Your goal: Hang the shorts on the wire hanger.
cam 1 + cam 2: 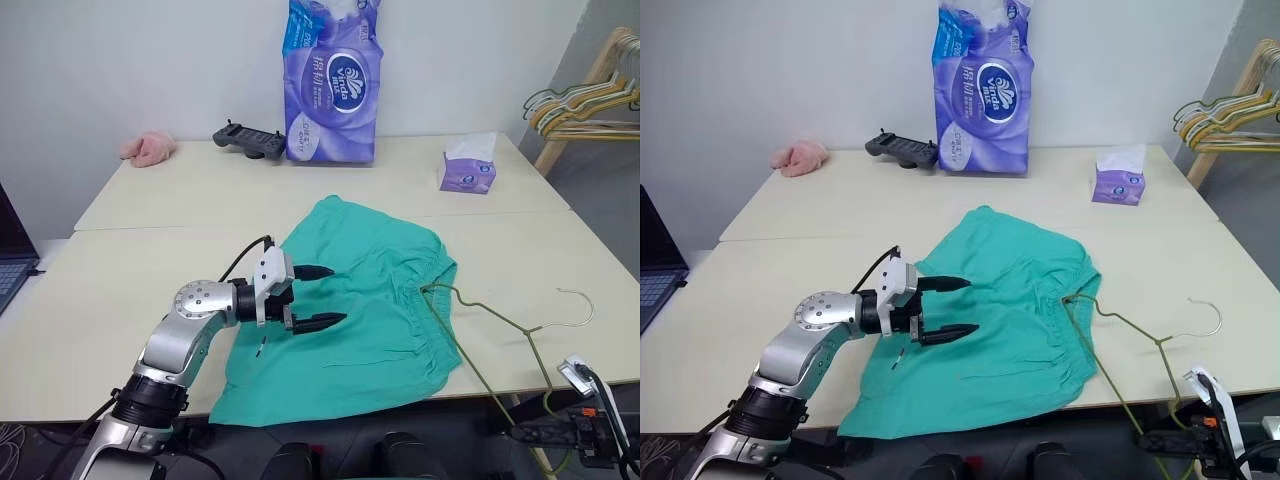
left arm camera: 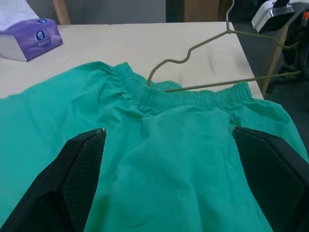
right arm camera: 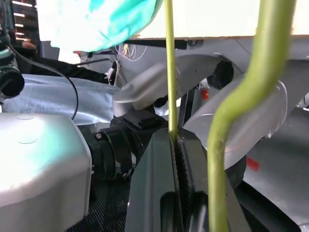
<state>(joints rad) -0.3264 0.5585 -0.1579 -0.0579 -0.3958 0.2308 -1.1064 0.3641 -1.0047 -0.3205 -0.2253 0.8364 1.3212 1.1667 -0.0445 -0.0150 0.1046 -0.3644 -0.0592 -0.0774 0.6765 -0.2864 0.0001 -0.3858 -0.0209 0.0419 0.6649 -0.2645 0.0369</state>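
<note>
The shorts point(image 1: 360, 310) lie flat at the table's point(image 1: 150, 290) near edge, the left gripper point(image 1: 318, 297) spread wide above them. The right gripper point(image 3: 176, 145), pressed together, pinches the wire hanger point(image 1: 480, 325) below the near right corner.

**Where things lie on my table**

The shorts point(image 1: 360, 300) lie flat at the near edge of the table point(image 1: 150, 290), straight before me. The wire hanger point(image 1: 500, 325) lies to their right, one end at the waistband, its lower part past the table edge. Behind stand the tissue pack point(image 1: 332, 85) and tissue box point(image 1: 468, 172).
</note>
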